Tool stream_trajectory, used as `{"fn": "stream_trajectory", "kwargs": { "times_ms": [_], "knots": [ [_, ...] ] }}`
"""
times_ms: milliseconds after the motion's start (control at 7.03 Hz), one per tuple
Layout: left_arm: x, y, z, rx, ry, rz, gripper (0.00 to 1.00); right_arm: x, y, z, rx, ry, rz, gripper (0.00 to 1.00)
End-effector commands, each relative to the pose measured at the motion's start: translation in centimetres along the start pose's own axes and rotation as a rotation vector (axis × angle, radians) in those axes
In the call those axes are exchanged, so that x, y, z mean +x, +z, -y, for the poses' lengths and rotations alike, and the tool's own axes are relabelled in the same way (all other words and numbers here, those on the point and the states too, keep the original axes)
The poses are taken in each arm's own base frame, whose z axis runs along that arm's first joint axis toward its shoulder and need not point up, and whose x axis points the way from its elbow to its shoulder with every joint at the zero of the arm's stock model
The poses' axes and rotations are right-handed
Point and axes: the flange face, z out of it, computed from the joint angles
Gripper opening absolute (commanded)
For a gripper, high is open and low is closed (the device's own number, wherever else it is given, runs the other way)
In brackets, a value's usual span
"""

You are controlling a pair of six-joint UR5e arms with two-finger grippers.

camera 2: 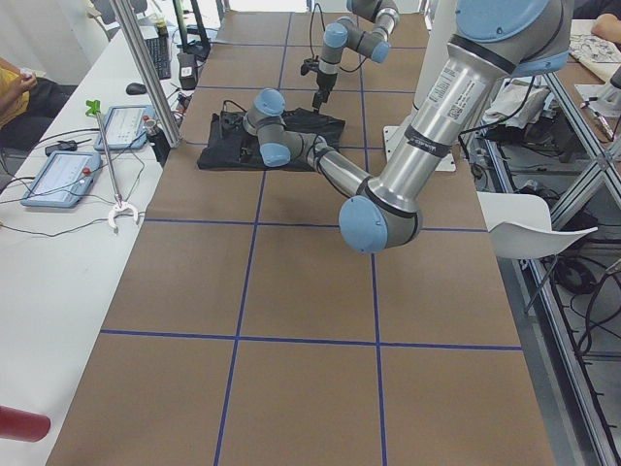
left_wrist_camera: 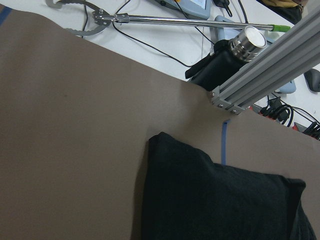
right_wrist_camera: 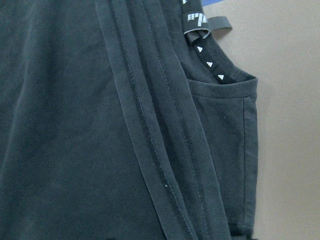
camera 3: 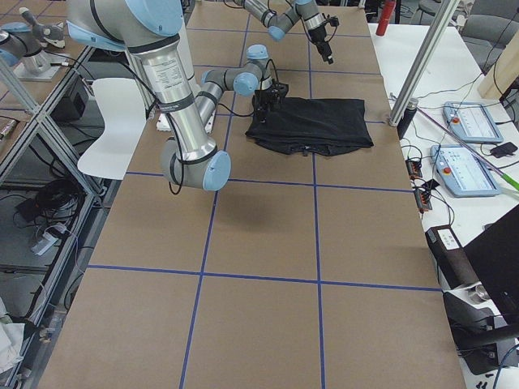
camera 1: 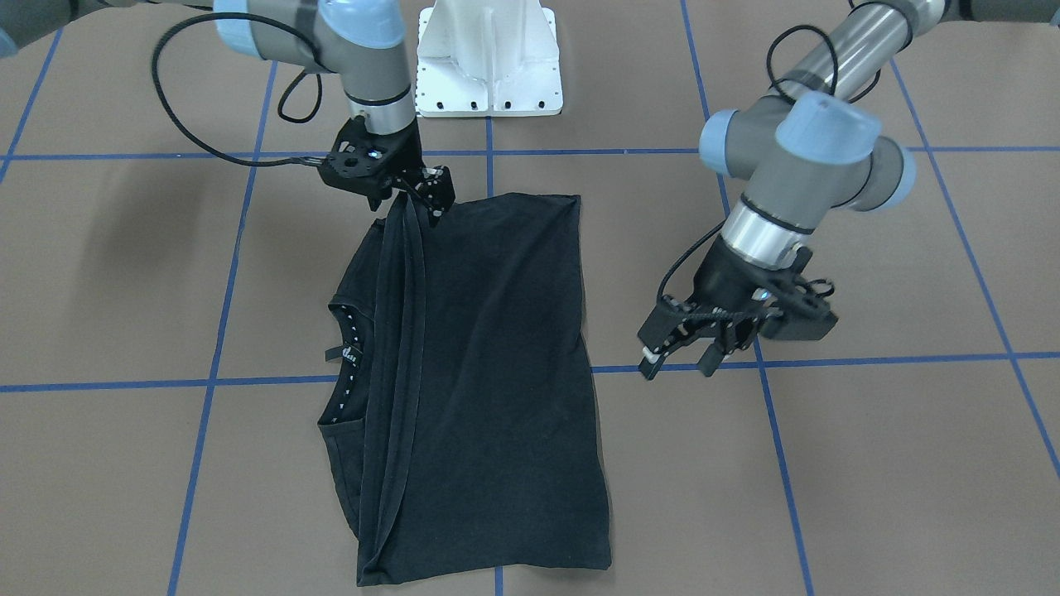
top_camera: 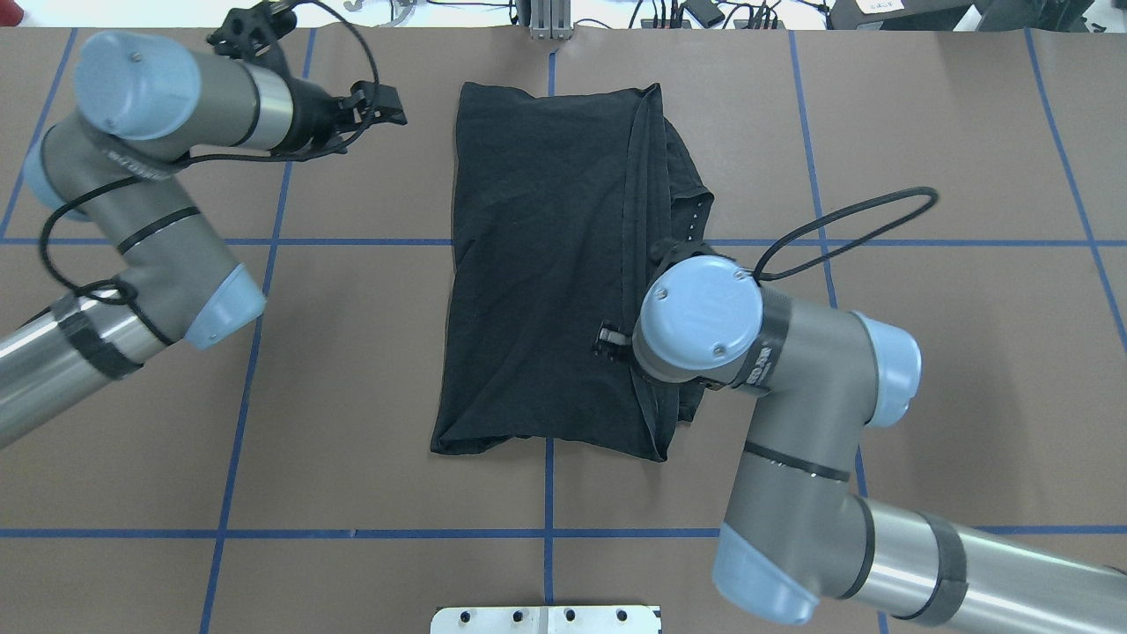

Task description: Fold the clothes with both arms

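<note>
T-shirt [camera 1: 497, 372]: black, it lay flat in the middle of the brown table [camera 1: 869, 463] between the two arms, doubled over into one long panel; we saw no logo on the faces that showed
Collar: the white-dotted neck tape [camera 1: 352, 339] peeked out from under the upper layer on the right arm's side
Hem band [camera 1: 397, 372]: a stitched double edge ran the length of the panel just beside the collar, and its end toward the robot lay flat on the table below the right gripper [camera 1: 410, 205]
Right gripper: low over that end of the cloth; we judged it open above the hem, since the fabric lay flat below it, though its fingertips were partly hidden
Left gripper [camera 1: 679, 364]: fingers spread, grasping nothing, it hovered over bare table well apart from the shirt's edge on its own side
Step in hand: we took this for the close of the hem-to-collar fold, with the right arm coming in open to grasp the edge and the left standing off
Next move: we reckoned the right pincer had to come down and close on the hem; then both arms would need matching corners at one short end, pinching all layers together and carrying them level across the panel
Risk: we thought an uneven lift could drag the upper layer askew
</note>
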Motion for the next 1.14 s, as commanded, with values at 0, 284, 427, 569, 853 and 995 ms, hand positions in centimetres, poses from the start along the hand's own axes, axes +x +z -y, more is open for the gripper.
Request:
{"fn": "stream_trajectory", "kwargs": {
  "times_ms": [0,284,427,569,853,995],
  "knots": [
    [-1.5,-1.4,-0.7,-0.011,-0.01,0.002,0.99,-1.2,1.0,-2.9,-0.027,-0.331,-0.123,0.58],
    [-1.9,-1.4,-0.7,-0.01,-0.013,0.007,0.99,-2.2,2.7,-3.6,-0.018,-0.431,-0.152,0.44],
    [-2.2,-1.3,-0.7,-0.009,-0.014,0.011,0.99,-3.1,3.2,-3.8,-0.025,-0.492,-0.163,0.43],
    [-2.4,-1.3,-0.8,-0.009,-0.015,0.014,0.99,-3.1,3.9,-4.8,-0.022,-0.508,-0.174,0.43],
    [-2.6,-1.1,-0.8,-0.01,-0.016,0.019,0.99,-3.1,5.0,-5.4,-0.016,-0.522,-0.196,0.42],
    [-2.6,-1.0,-0.9,-0.012,-0.016,0.02,0.99,-3.2,4.9,-5.4,-0.015,-0.522,-0.193,0.17]
  ]
}}
